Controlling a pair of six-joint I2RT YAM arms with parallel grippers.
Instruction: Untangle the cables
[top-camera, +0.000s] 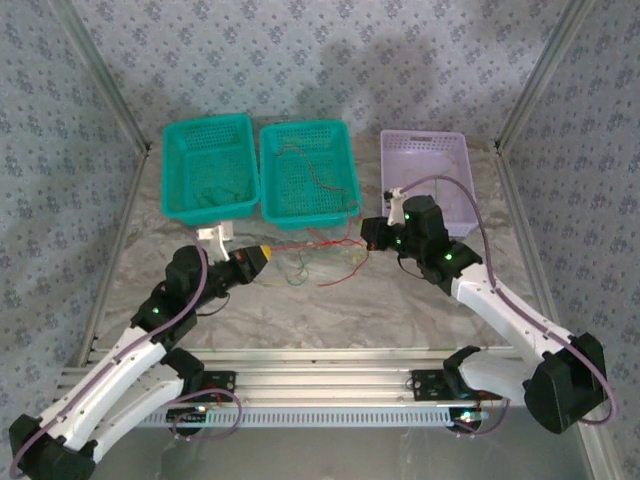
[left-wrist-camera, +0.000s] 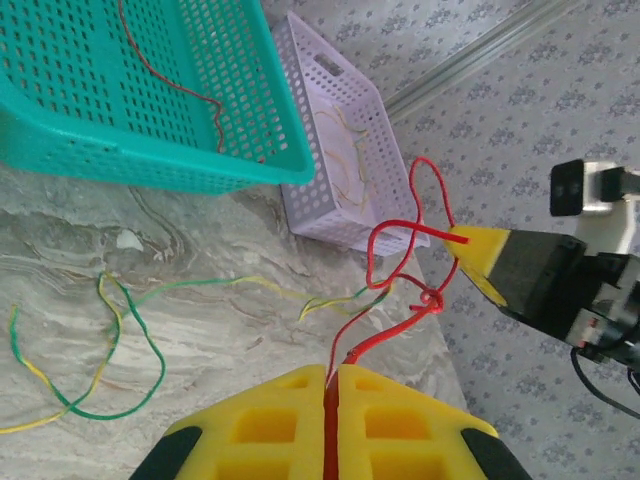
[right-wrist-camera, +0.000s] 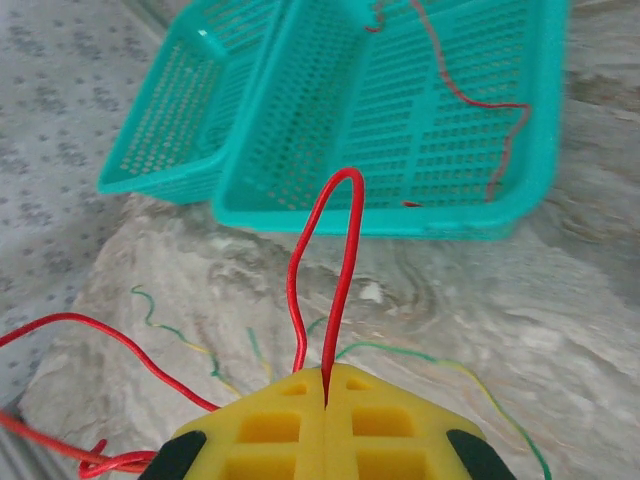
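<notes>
From above, the left pincer (top-camera: 257, 257) and the right pincer (top-camera: 371, 238) face each other across the middle of the frame. A red cable (top-camera: 312, 243) is stretched between them over the marbled table (top-camera: 400, 300).

In the left wrist view the left pincer (left-wrist-camera: 332, 378) sits at the bottom edge, its yellow pads pressed together with the red cable (left-wrist-camera: 395, 330) pinched in the seam. From there the cable climbs toward centre right, passes through a small knot (left-wrist-camera: 430, 298) and loops up to the right pincer (left-wrist-camera: 462, 240), whose yellow tip grips it.

The right wrist view has the right pincer (right-wrist-camera: 327, 385) at the bottom centre, likewise pressed together on the red cable (right-wrist-camera: 335, 240). The cable stands up from the seam as a narrow arch, and another run of it trails toward the lower left corner.

A green cable (left-wrist-camera: 160, 365) and a yellow cable (left-wrist-camera: 275, 290) lie slack on the table at the lower left of the left wrist view, crossing one another. They appear to run into the knot, though the strands are too fine there to be sure.

Three baskets line the top of the overhead view: a left teal basket (top-camera: 205, 124), a middle teal basket (top-camera: 303, 126) and a lilac basket (top-camera: 423, 134). A second red cable (right-wrist-camera: 455, 88) lies inside the middle teal basket, and a thin yellow strand (left-wrist-camera: 345, 165) lies in the lilac basket.
</notes>
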